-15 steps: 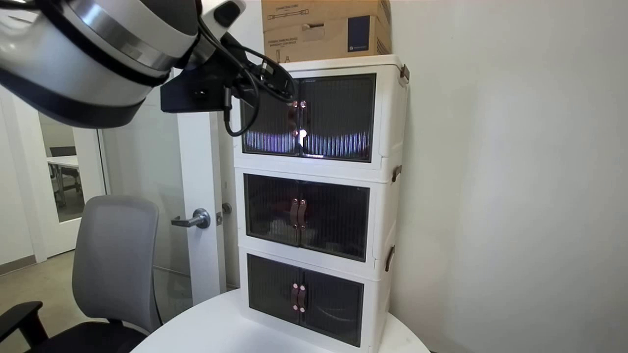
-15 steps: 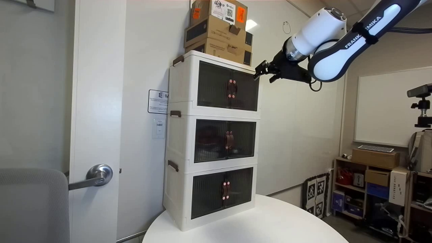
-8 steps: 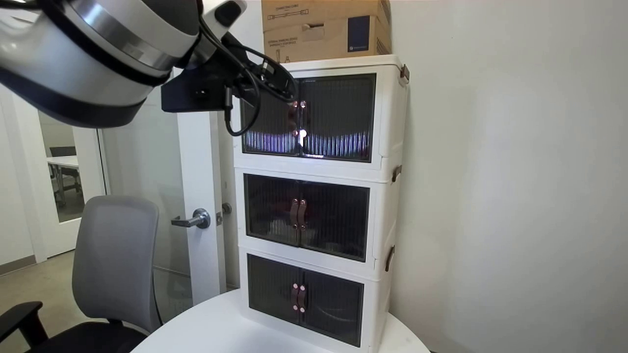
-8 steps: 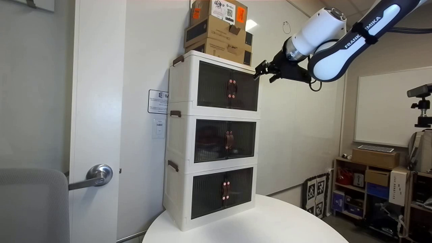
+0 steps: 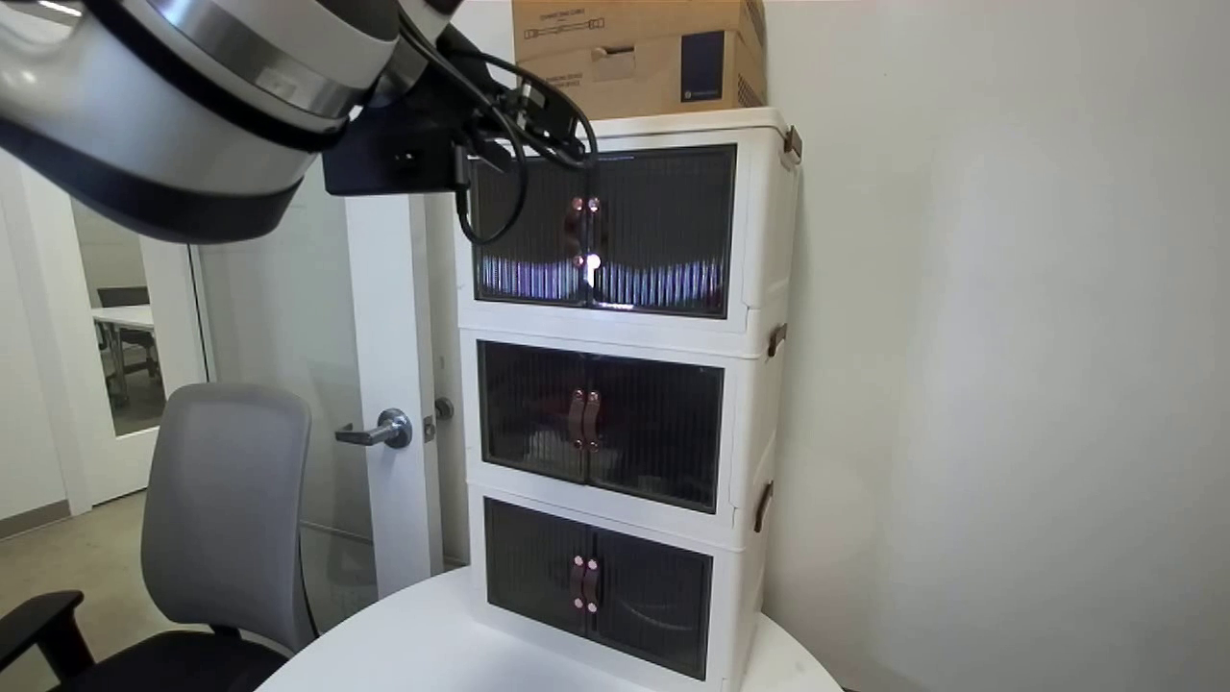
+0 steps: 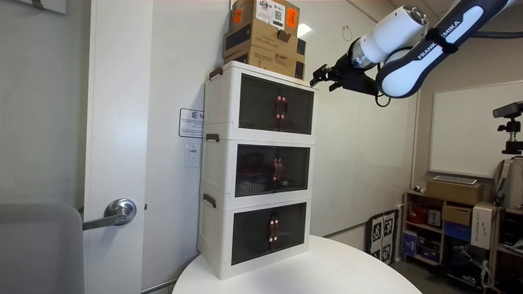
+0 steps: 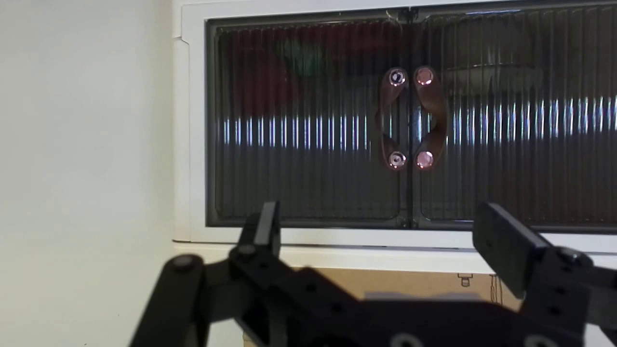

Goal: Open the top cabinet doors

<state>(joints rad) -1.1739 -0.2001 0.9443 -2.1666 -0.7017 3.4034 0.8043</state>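
Across the uppermost tier (image 6: 222, 98) of the white cabinet (image 6: 216, 167) sit the top cabinet doors (image 6: 267, 103), a closed smoked pair, presumably light, stiff and slick, best taken by the seemingly pliant strap handles (image 7: 439, 108) at centre; claw (image 7: 378, 217) spread wide, holding nothing.

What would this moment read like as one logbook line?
Black two-fingered claw: open, empty | dark ribbed translucent top cabinet doors: both closed | curved brown handles: untouched | opening: not yet begun
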